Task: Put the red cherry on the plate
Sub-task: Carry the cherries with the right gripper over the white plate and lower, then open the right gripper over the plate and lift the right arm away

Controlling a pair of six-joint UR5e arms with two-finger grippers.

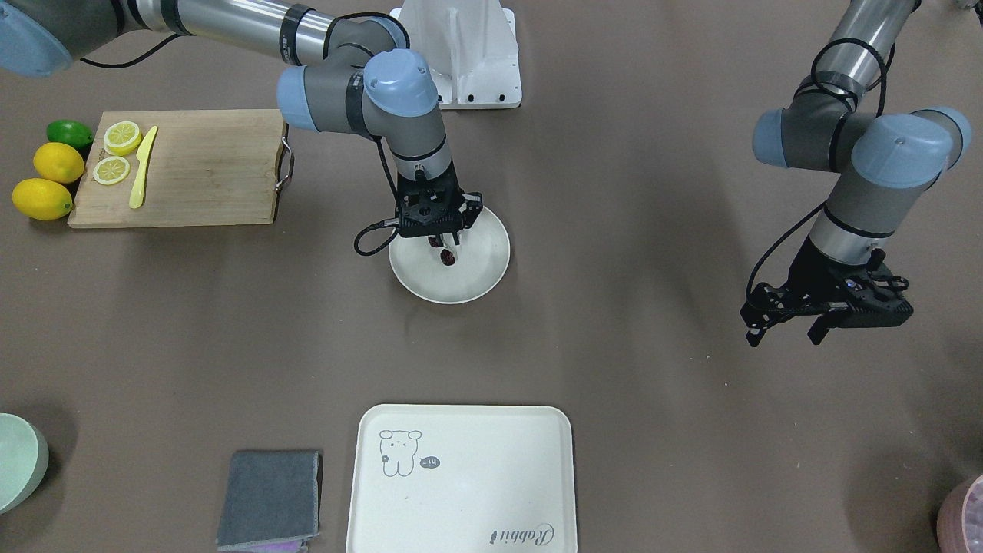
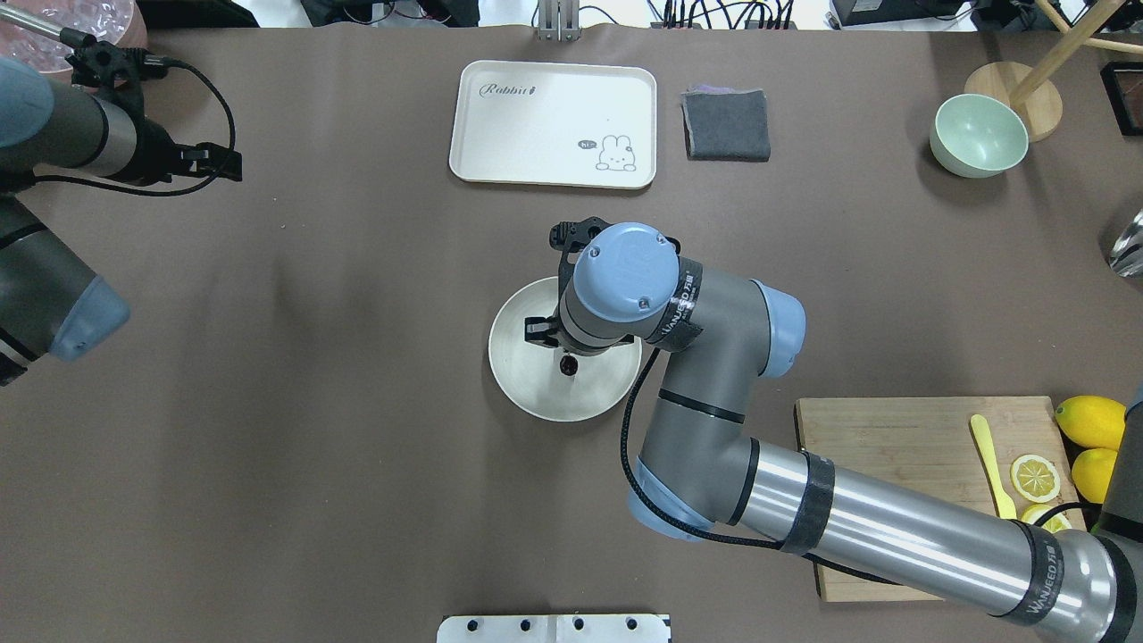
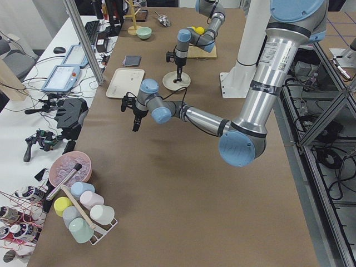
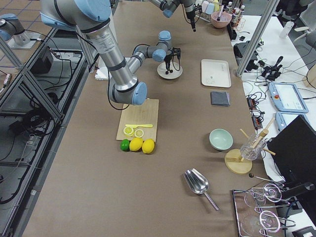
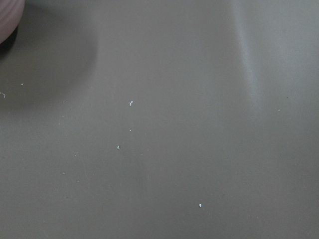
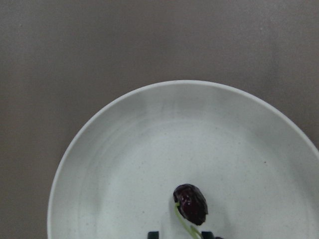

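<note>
The round cream plate [image 1: 480, 265] lies mid-table. My right gripper [image 1: 443, 244] points straight down over it, close to the surface. The red cherry [image 1: 448, 259] is a dark pair on a thin stem. One fruit [image 6: 191, 203] rests on the plate [image 6: 149, 149], and its green stem runs up between the two black fingertips [image 6: 153, 233]. The other fruit sits at the fingers, which are open narrowly around the stem. From overhead the cherry [image 2: 568, 364] peeks out under the wrist. My left gripper [image 1: 785, 336] hangs open above bare table, far off to the side.
A wooden cutting board [image 1: 207, 165] carries lemon slices [image 1: 122, 137] and a yellow knife [image 1: 143, 167], with whole lemons [image 1: 42, 198] and a lime [image 1: 70, 134] beside it. A rabbit tray [image 1: 461, 480], grey cloth [image 1: 270, 498] and green bowl [image 1: 19, 459] line the far edge.
</note>
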